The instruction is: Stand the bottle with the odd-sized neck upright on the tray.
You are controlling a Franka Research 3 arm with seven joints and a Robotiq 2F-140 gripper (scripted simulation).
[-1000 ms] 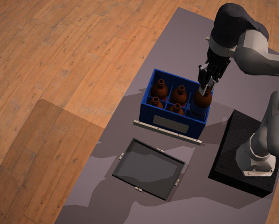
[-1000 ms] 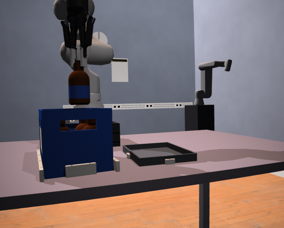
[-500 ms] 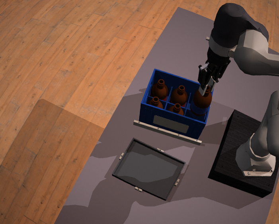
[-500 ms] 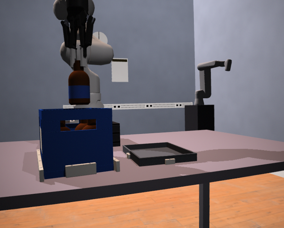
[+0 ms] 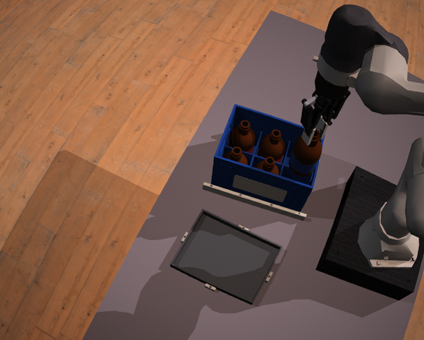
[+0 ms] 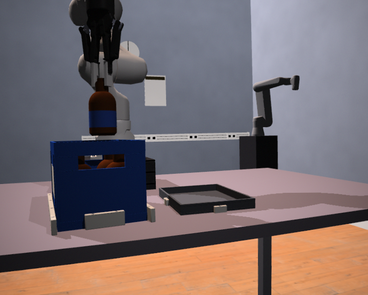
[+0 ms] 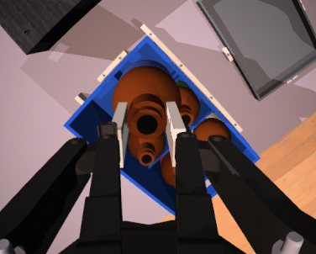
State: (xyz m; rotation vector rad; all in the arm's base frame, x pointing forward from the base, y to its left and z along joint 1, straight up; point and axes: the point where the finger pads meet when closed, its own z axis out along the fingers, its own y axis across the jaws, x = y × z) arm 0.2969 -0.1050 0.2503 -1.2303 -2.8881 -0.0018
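Carrying was the step judged to be in hand. The bottle (image 5: pixel 307 154) (image 6: pixel 102 118) (image 7: pixel 147 86) was held upright by its neck, the gripper (image 5: pixel 315 134) (image 6: pixel 101 84) (image 7: pixel 146 116) being closed on it, and its base was seen just above the rim of the crate (image 5: pixel 223 172) (image 6: pixel 98 190) (image 7: pixel 86 103), over the three-o'clock end as seen from the top. The other four (image 5: pixel 273 147) (image 6: pixel 118 162) (image 7: pixel 212 130) were left standing in their cells. Whether the odd neck had been picked could not be told from the pictures.

The tray (image 5: pixel 214 263) (image 6: pixel 202 198) (image 7: pixel 269 38) was seen level, with nothing on it, towards seven o'clock from the bottle. A little more height was judged to be needed first, so that the crate's wall would not be clipped, then a level sweep to seven o'clock. Inside the tray's raised rim, a slow, straight lowering would be required, with release held back until the base was fully seated; otherwise the bottle might be dropped or tipped.
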